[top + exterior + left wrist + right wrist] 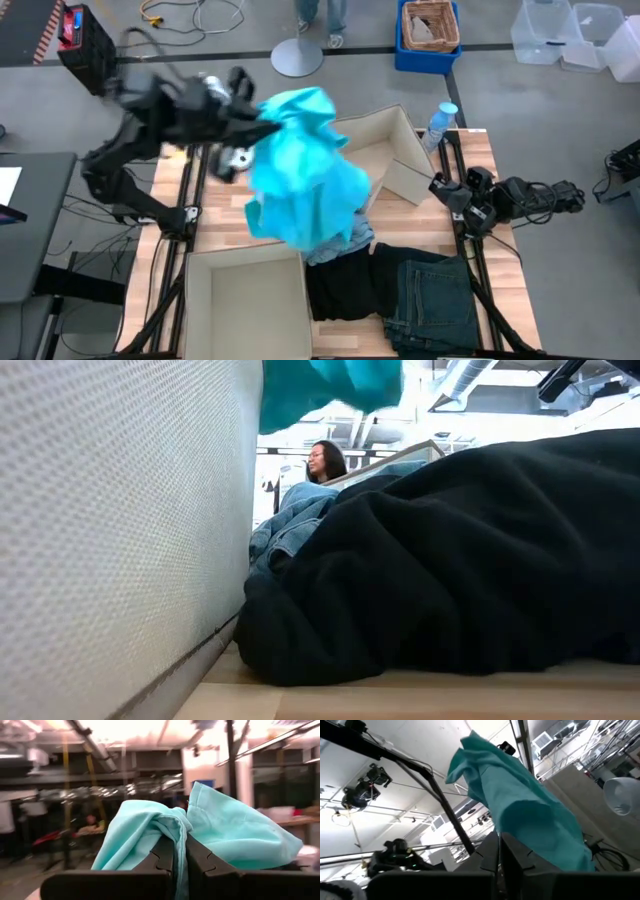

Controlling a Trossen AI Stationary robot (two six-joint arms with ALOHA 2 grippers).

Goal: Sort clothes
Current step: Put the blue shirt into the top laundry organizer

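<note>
Your left gripper [268, 125] is up in the air over the far-left part of the table [500, 215], its fingers [165, 855] clamped on a bunched fold of the turquoise top [305, 170]. In the left wrist view you see the two dark fingers pressed close together with the cloth squeezed between them and billowing out on both sides. From above, the top hangs spread wide and covers much of the table's middle, so you cannot see what lies directly under it. The left arm itself is smeared in the high view and its outline is hard to read.

Your right gripper [441, 186] waits at the right edge of the table, near the far open cardboard box [385, 140]. In the right wrist view its fingers [490, 852] stand close together with only a thin gap, nothing between them, and the turquoise top floats beyond them.

Below the hanging top, a strip of the light blue denim piece [345, 243] peeks out; most of it is hidden. The black garment [345, 283] lies just nearer, flat on the table, touching the dark jeans [430, 300] to its right; the jeans are cut off by the picture's near edge. A second cardboard box [245, 300] sits at the near left, also cut off.

In the low view, the box wall [120, 530] fills the left and the black garment [450, 560] fills the right, blocking nearly everything; only the denim [290, 520], a hem of the top [330, 385] and a person [325, 462] in the room behind show in the gap.

A plastic bottle [440, 122] stands at the table's far right corner.
</note>
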